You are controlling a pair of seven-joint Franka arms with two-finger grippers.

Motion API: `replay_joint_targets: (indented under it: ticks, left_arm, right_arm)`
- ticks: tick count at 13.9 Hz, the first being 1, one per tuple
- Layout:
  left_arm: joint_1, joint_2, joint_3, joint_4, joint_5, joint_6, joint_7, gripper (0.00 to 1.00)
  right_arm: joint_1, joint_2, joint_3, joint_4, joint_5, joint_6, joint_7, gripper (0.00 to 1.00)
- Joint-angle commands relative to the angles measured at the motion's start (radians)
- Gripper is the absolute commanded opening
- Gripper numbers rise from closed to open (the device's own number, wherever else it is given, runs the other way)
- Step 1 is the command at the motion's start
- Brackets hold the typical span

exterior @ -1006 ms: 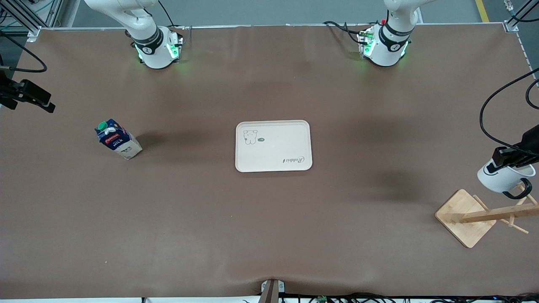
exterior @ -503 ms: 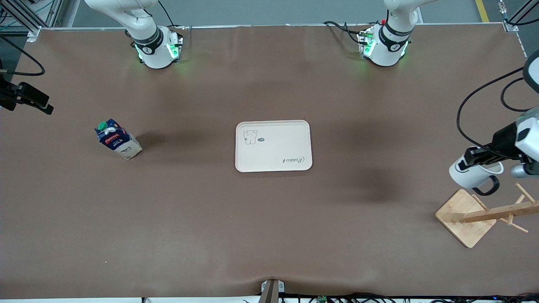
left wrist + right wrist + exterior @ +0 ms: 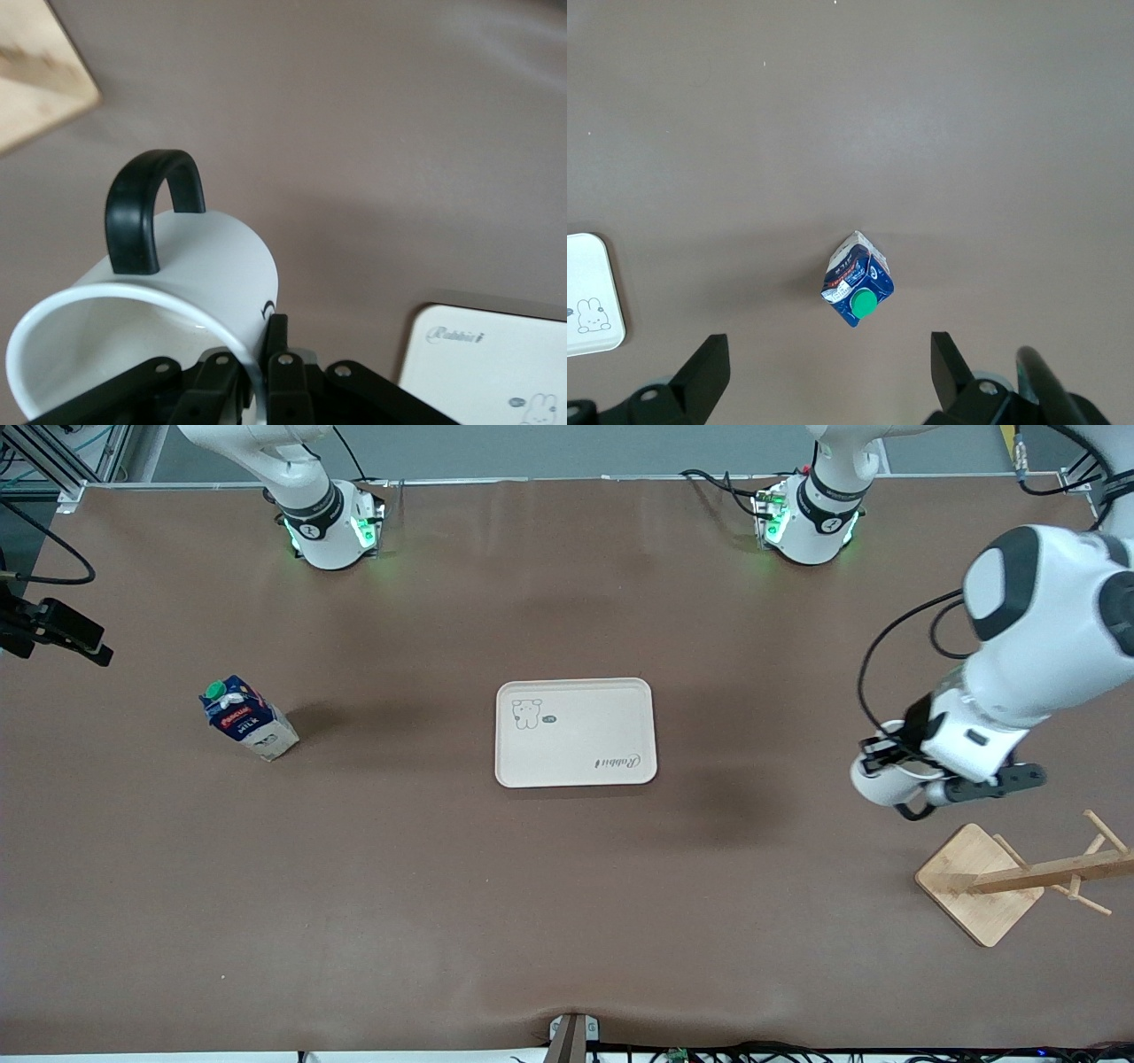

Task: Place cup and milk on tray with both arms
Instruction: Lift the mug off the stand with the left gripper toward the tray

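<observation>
The white cup (image 3: 875, 785) with a black handle hangs tilted in my left gripper (image 3: 886, 755), which is shut on its rim, over bare table between the wooden rack and the tray. In the left wrist view the cup (image 3: 204, 266) sits in the left gripper (image 3: 257, 354), one finger inside the rim and one outside. The cream tray (image 3: 576, 732) lies mid-table, bare. The milk (image 3: 248, 717) stands at the right arm's end of the table. My right gripper (image 3: 828, 354) is open and empty, high over the milk (image 3: 858, 279).
A wooden rack with a square base (image 3: 979, 886) stands at the left arm's end, nearer to the front camera than the cup, and shows in the left wrist view (image 3: 35, 80). The tray's corner shows in both wrist views (image 3: 478, 354) (image 3: 589, 292).
My left gripper has carried the cup away from the wooden rack toward the tray. The milk and tray have not moved. The right arm has barely moved.
</observation>
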Motion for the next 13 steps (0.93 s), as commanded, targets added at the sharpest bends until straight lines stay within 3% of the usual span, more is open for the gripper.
replay_joint_targets:
  ticks: [1, 10, 13]
  left_arm:
    - [-0.080, 0.059, 0.001, 0.038, 0.043, -0.016, -0.128, 0.00]
    - [-0.305, 0.280, 0.001, 0.165, 0.097, -0.016, -0.396, 0.00]
    - [-0.335, 0.329, 0.000, 0.176, 0.085, -0.015, -0.429, 0.00]
  right_arm:
    - [-0.010, 0.002, 0.009, 0.010, -0.005, -0.004, 0.009, 1.00]
    - [-0.013, 0.007, 0.009, 0.012, -0.010, 0.010, 0.012, 1.00]
    - [-0.015, 0.082, 0.009, 0.021, -0.011, 0.044, 0.006, 1.00]
